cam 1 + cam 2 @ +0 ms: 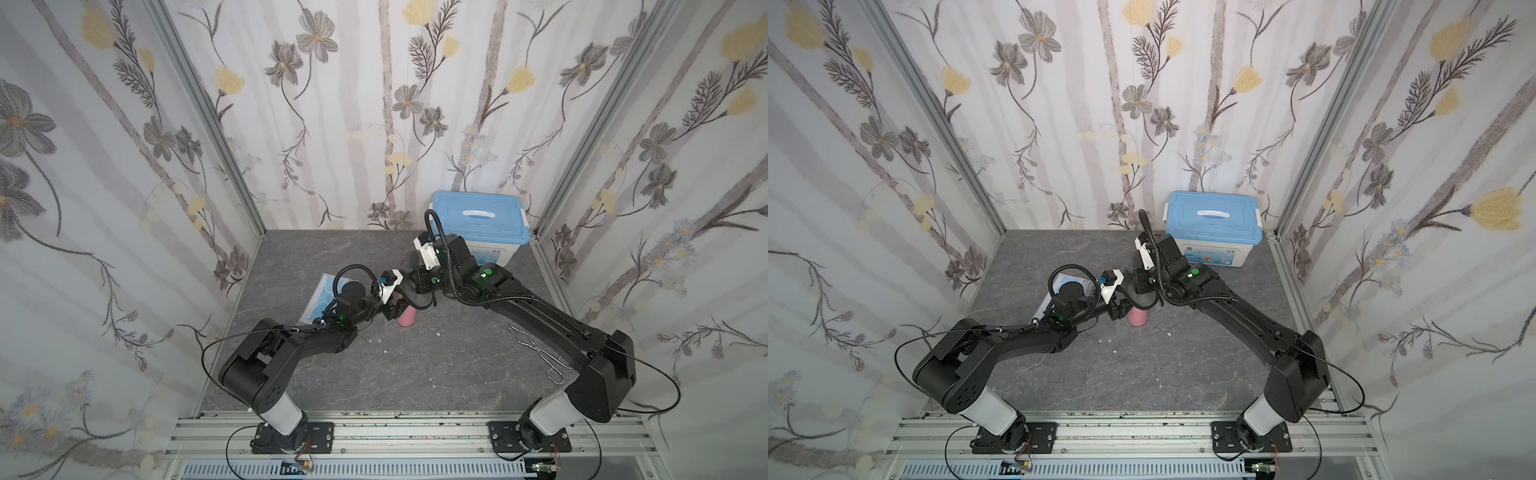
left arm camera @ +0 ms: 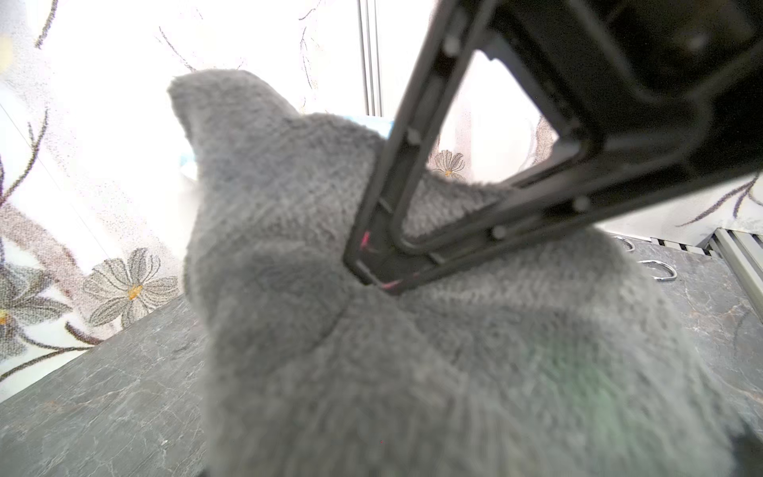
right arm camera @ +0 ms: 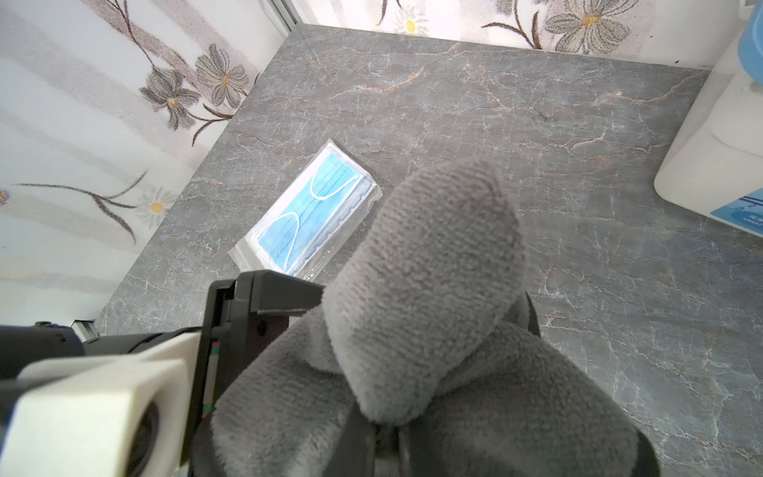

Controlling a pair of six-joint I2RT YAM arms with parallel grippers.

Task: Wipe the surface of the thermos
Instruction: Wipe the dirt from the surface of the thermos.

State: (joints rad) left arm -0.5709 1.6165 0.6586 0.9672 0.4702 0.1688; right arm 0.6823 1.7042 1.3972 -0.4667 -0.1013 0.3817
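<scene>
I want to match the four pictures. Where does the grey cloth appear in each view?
Both top views: grey cloth at centre, draped over the thermos.
Left wrist: close up, filling most of the picture.
Right wrist: close in the foreground.
Shared landmark: blue-lidded box.

Pink thermos point(image 1: 406, 318), grey cloth point(image 3: 421, 297), blue-lidded box point(image 1: 478, 220) (white body).

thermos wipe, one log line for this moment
thermos: upright, top under cloth | right pincer: shut on cloth | left pincer: at thermos | phase: wiping
</scene>
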